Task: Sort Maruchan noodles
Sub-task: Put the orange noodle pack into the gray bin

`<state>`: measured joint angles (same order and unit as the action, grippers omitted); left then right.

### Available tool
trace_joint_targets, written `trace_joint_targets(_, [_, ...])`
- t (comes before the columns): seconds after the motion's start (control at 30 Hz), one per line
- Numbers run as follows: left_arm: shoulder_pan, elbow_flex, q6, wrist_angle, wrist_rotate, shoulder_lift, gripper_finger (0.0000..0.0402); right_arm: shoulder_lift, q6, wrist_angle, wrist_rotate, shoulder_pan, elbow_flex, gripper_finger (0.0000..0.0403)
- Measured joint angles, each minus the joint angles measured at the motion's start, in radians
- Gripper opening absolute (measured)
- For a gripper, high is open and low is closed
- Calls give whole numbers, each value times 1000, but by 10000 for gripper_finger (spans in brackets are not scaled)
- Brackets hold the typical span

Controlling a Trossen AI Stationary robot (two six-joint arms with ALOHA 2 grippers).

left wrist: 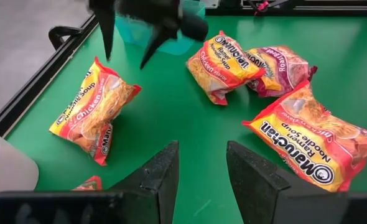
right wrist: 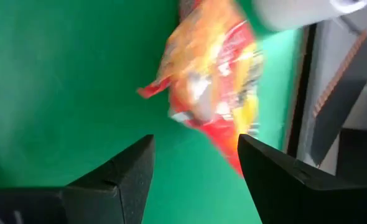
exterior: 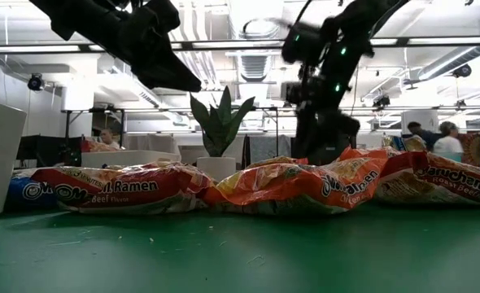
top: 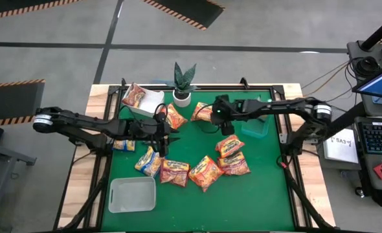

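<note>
Several Maruchan noodle packets [top: 206,171] lie flat in a loose cluster on the green mat, and one more [top: 137,97] rests in a white tray [top: 153,98] at the far left. My left gripper [top: 165,137] hovers open over the mat's middle. In its wrist view [left wrist: 202,174] it has bare mat between the fingers, with a chicken packet [left wrist: 93,109] and an orange-red packet [left wrist: 317,143] to either side. My right gripper [top: 215,116] hangs open above an orange-red packet [right wrist: 208,81] near the plant pot, without touching it.
A potted plant [top: 182,84] stands at the far edge. A teal container [top: 254,124] sits beneath the right arm. An empty white tray [top: 133,194] lies at the near left. A blue packet [top: 123,145] lies under the left arm. People show in the room behind [exterior: 447,138].
</note>
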<state>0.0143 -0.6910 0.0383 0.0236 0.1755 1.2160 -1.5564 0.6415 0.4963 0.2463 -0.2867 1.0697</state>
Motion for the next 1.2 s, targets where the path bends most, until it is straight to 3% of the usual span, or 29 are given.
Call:
trace_joint_targets(0.13, [0,0,-6,1,0,0,116,-84,7,-10,32,-2,37,219])
trace_joint_targets(0.3, [0,0,-8,1,1,0,116,-198,-13,-16,146,-2,100,219])
trace_joint_targets(0.5, [0,0,-6,1,1,0,116,-274,-20,-19,149,-4,157,206])
trace_joint_targets(0.63, [0,0,-4,4,1,0,116,-283,-29,-34,148,-6,169,154])
trace_joint_targets(0.8, [0,0,-4,36,1,0,116,-267,-53,-29,139,-9,168,51])
trace_joint_targets(0.9, [0,0,-8,79,1,8,116,-245,-69,-15,68,-9,168,16])
trace_joint_targets(1.2, [0,-1,-41,346,1,172,119,-178,-310,31,-273,18,164,9])
